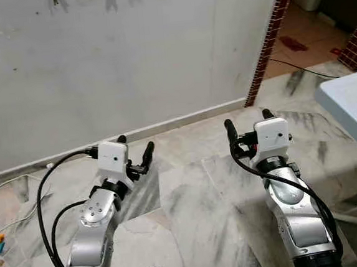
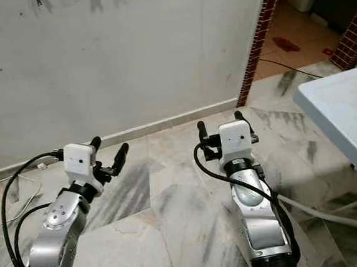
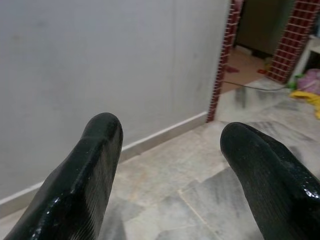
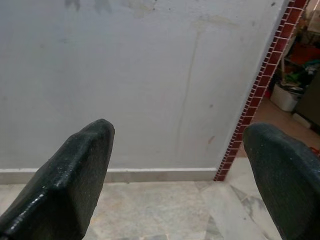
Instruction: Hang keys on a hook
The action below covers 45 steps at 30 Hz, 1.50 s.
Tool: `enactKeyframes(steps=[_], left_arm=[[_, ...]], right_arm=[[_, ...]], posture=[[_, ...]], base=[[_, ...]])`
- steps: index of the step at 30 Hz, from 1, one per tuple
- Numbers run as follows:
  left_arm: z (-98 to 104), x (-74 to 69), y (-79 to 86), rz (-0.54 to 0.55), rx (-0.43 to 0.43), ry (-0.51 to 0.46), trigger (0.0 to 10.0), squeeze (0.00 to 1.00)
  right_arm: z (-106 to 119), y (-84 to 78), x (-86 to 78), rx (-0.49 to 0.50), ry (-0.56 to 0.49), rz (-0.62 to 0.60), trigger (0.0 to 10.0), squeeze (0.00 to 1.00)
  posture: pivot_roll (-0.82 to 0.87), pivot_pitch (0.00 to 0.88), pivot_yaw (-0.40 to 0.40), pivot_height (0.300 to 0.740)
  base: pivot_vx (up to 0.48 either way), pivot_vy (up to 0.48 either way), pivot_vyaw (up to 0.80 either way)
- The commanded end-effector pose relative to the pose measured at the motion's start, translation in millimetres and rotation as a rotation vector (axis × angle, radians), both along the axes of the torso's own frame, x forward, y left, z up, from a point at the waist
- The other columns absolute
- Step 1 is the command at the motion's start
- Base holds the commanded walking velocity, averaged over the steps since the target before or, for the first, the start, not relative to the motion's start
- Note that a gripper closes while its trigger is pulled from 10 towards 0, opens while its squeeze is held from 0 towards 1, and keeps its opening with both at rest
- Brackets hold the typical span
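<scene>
Both my left gripper [image 1: 135, 148] and right gripper [image 1: 249, 122] hang spread and empty facing the wall [image 1: 128, 56]; I'd locate keys first.

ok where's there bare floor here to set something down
Bare marble floor lies between the left gripper and the right gripper, up to the grey wall. Crowded spots: cables at far left, the white table and its legs at right.
</scene>
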<state>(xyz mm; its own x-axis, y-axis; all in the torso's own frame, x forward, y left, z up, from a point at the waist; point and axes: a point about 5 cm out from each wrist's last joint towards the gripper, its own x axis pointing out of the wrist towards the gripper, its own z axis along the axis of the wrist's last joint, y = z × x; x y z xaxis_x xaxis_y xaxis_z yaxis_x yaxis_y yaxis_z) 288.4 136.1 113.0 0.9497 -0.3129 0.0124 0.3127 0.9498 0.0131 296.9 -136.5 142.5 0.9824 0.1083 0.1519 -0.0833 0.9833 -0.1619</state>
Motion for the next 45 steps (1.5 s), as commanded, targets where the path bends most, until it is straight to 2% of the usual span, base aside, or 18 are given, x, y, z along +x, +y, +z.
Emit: enactKeyframes(steps=[1, 9, 25, 37, 39, 45], left_arm=[[1.9, -2.5, -0.5, -0.01, -0.003, -0.013, 10.0, 0.0], [0.6, -5.1, -2.9, -0.016, -0.002, -0.01, 10.0, 0.0], [5.7, -1.3, -4.2, -0.021, -0.017, -0.02, 10.0, 0.0], [4.3, -5.1, -3.7, -0.014, -0.023, -0.014, 10.0, 0.0], [3.1, -6.6, -3.3, -0.017, -0.022, -0.009, 10.0, 0.0], [3.4, -6.4, -2.5, -0.022, -0.018, -0.005, 10.0, 0.0]], right_arm=[[1.6, 2.9, -1.2, -0.002, -0.001, 0.014, 10.0, 0.0], [1.2, 4.3, 1.0, 0.0, 0.002, 0.014, 10.0, 0.0], [3.3, 4.6, 1.2, 0.008, -0.013, -0.003, 10.0, 0.0], [-0.3, 5.1, -1.0, 0.009, 0.0, -0.002, 10.0, 0.0], [2.2, 8.7, -1.7, 0.011, -0.024, 0.018, 10.0, 0.0], [-2.0, 8.3, -0.9, 0.027, 0.01, 0.005, 10.0, 0.0]], posture=[[-0.03, 0.153, 0.016, 0.74], [-0.02, 0.147, 0.02, 0.74], [-0.02, 0.148, 0.034, 0.74], [-0.02, 0.159, 0.032, 0.74], [-0.01, 0.159, 0.035, 0.74], [-0.01, 0.161, 0.038, 0.74]], base=[[0.0, 0.0, -0.75], [0.0, 0.0, -0.75], [0.0, 0.0, -0.75], [0.0, 0.0, -0.75], [0.0, 0.0, 0.0], [0.0, 0.0, -0.61]])
